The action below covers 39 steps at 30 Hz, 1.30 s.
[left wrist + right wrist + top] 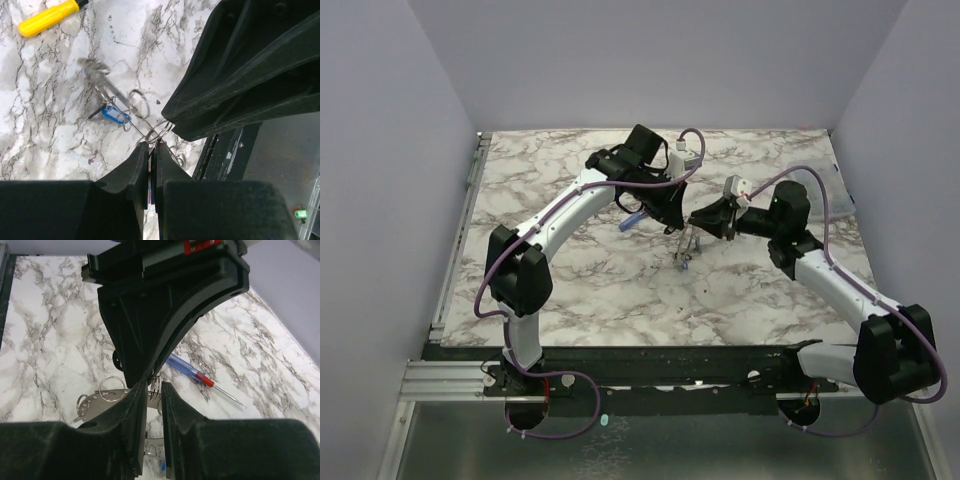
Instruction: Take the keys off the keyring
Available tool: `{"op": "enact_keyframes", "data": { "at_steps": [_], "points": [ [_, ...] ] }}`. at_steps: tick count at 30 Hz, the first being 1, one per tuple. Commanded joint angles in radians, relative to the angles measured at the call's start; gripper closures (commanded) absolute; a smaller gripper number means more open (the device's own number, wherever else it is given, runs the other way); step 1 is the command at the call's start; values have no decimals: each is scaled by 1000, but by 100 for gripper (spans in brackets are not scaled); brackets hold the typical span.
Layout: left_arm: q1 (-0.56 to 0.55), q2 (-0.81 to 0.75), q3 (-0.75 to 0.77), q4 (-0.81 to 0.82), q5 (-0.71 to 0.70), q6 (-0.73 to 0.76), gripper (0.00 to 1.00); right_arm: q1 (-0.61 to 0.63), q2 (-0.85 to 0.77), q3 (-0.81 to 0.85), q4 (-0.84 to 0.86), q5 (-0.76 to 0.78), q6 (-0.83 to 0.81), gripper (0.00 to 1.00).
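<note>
I am clamping left jaws narrowly on the keyring [161, 133], suspending it over the worktop [50, 110] so the keys [114, 114] are hanging accessible.

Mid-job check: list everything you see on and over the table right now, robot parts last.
keyring: one, silver wire, held above mid-table between the left arm's tips
keys: count unclear (blurred), silver, hanging from the keyring
key tag: one, blue, in the hanging bunch
split rings: at least two, silver, in the bunch
screwdriver: one, blue and red handle, lying on the table near the bunch
yellow-handled tool: one, yellow with black end, on the table, shown only by the left wrist camera
table: one, white-grey marble pattern
left fingers: black, shut on the keyring
right fingers: black, opening at the keyring
</note>
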Motion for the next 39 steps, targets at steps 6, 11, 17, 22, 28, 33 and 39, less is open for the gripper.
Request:
{"op": "enact_keyframes", "data": {
  "at_steps": [6, 11, 17, 22, 28, 33, 39],
  "points": [
    [5, -41, 42, 3, -48, 34, 100, 5, -28, 206, -531, 55, -146, 62],
    [6, -33, 49, 2, -39, 32, 100, 6, -46, 262, -697, 70, -188, 54],
    [-2, -25, 56, 1, -31, 32, 100, 12, -19, 322, -769, 118, -243, 54],
    [-7, -25, 51, 1, -34, 31, 100, 29, 12, 368, -790, 148, -255, 54],
    [-12, -24, 48, 2, -29, 31, 100, 58, 48, 401, -796, 193, -262, 54],
    [-18, -26, 47, 2, -31, 31, 100, 93, 82, 425, -807, 257, -286, 56],
    [-24, -33, 39, 1, -35, 34, 100, 128, 96, 442, -821, 310, -318, 58]
  ]
}}
